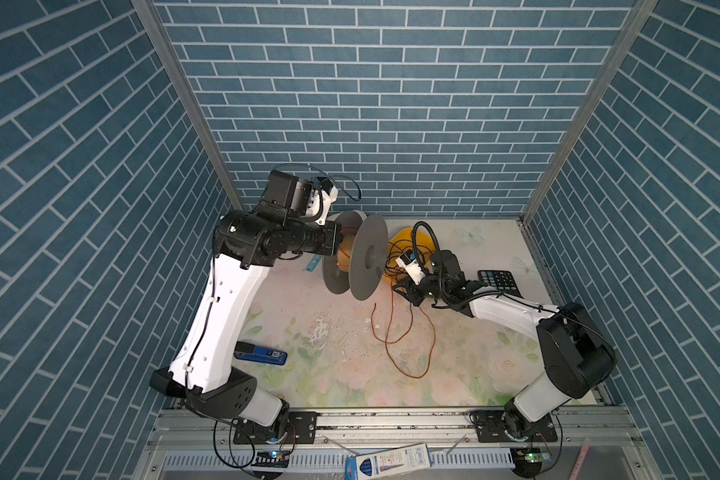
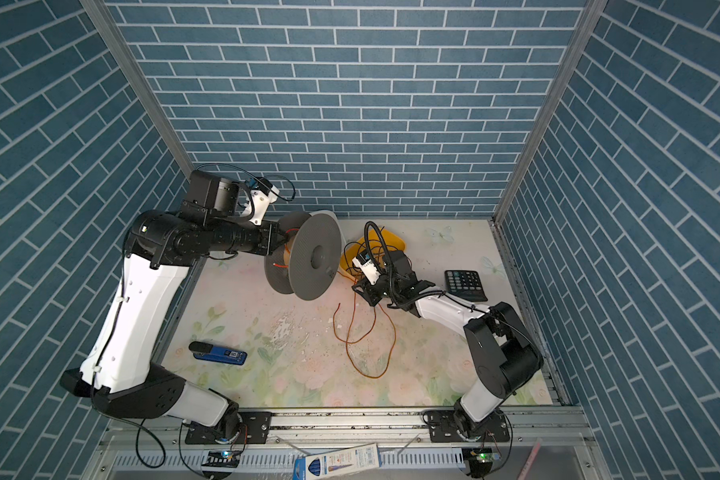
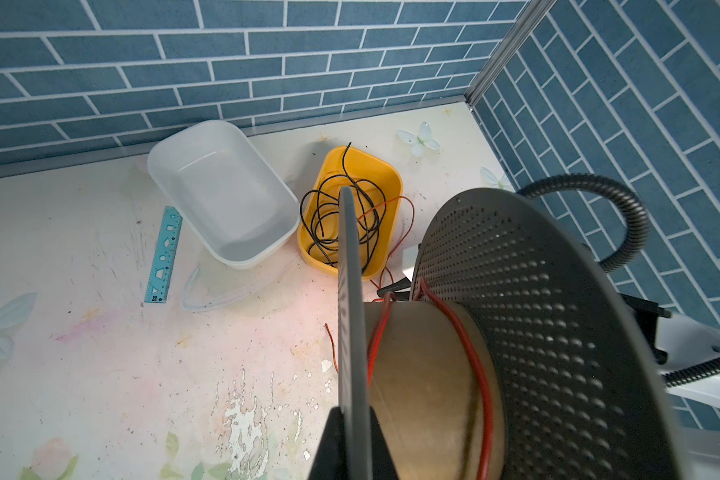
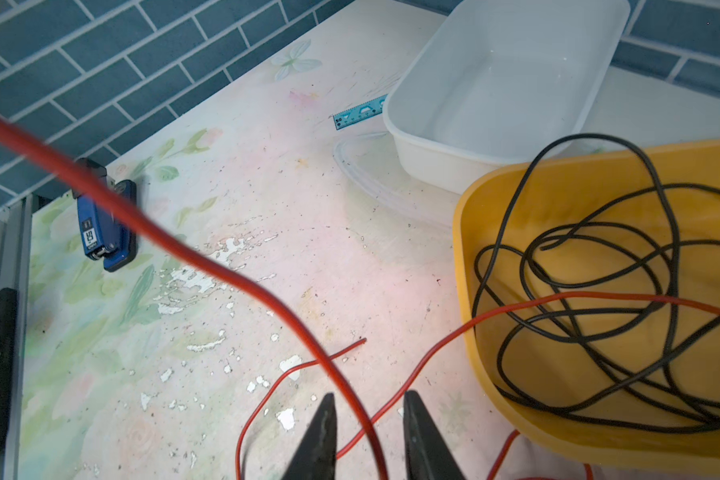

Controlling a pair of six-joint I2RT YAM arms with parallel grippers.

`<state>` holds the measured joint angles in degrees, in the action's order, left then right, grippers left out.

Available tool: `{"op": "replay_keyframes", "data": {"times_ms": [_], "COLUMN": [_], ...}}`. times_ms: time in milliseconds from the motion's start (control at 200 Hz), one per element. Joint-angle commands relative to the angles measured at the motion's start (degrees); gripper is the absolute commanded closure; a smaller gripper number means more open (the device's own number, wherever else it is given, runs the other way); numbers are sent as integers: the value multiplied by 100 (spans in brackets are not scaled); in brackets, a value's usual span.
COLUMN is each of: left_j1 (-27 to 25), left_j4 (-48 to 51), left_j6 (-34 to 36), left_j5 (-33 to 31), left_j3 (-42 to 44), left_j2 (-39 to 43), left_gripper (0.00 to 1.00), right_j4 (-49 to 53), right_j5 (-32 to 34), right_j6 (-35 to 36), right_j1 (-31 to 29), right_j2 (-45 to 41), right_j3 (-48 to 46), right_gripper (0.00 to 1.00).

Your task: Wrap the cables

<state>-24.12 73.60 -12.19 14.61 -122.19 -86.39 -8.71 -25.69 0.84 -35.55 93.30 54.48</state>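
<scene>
- Left jaws: clamped on flange rim of grey spool (image 1: 368,257), held on edge above desk (image 1: 308,353). Judged: keeps core free for winding.
- Flanges rigid, perforated. Core (image 3: 425,374) matt cardboard, few turns of orange cable (image 4: 192,254) on it.
- Rest of cable: thin, limp loops on desk, one run crossing yellow tray (image 3: 375,166).
- Right jaws: apart, cable passing between. Judged: positioned to guide the feed.

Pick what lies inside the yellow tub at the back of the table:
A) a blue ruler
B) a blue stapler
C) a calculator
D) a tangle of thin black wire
D: in the left wrist view, loops of thin black wire lie inside the yellow tub.
</scene>
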Motion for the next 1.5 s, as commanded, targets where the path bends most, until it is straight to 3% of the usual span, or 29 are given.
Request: {"op": "replay_keyframes", "data": {"times_ms": [0,65,305,570,735,1015,1495], "left_j1": [225,373,553,677,694,672,342], "left_j4": [-159,-249,-799,-1659,-1881,-2842,-3580], "left_j6": [-60,-149,-491,-1009,-1184,-1370,-1125], "left_j5": [222,313,358,34,-675,-2096,-3628], "left_j3": [-184,-133,241,604,844,2036,3340], "left_j2": [-1,-1,63,197,227,688,905], "left_gripper": [100,100,100,100,100,100,100], "right_j4": [-382,-523,-829,-682,-667,-140,644], "right_j5": [6,430,976,1969,2849,3613,3961], "right_j6": [31,-132,-444,-346,-184,294,986], "right_j1": [4,-30,-216,-1136,-1862,-2701,-3586], "right_j2": [8,-34,-371,-602,-563,-496,-187], "right_j3": [90,-33,-513,-661,-559,155,1698], "right_gripper": [90,100,100,100,100,100,100]}}
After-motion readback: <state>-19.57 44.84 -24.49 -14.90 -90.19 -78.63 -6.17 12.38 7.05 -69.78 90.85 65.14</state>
